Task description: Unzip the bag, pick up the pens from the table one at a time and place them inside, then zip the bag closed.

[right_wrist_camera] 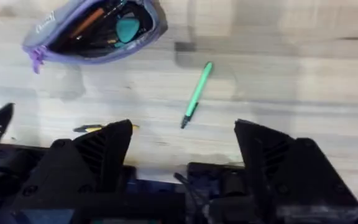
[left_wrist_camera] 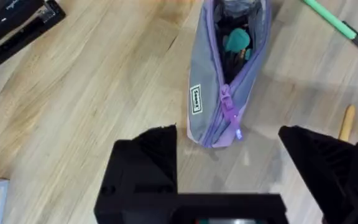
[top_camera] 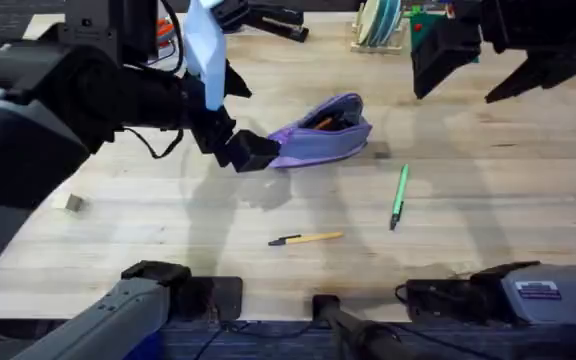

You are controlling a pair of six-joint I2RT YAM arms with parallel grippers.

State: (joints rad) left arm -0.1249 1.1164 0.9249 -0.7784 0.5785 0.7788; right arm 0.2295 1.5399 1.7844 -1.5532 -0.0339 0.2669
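bag [left_wrist_camera: 224, 81] just beyond L hand [left_wrist_camera: 229, 163]

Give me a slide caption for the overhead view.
Left gripper at the unzipped bag; green pen and yellow pen on table.

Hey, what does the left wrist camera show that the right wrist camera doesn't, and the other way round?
Left wrist alone: the white label on the bag's grey side and a black object lying on the table. Right wrist alone: the whole green pen, and the right gripper, open. Both share the unzipped bag with items inside, part of the yellow pen and the wooden table.
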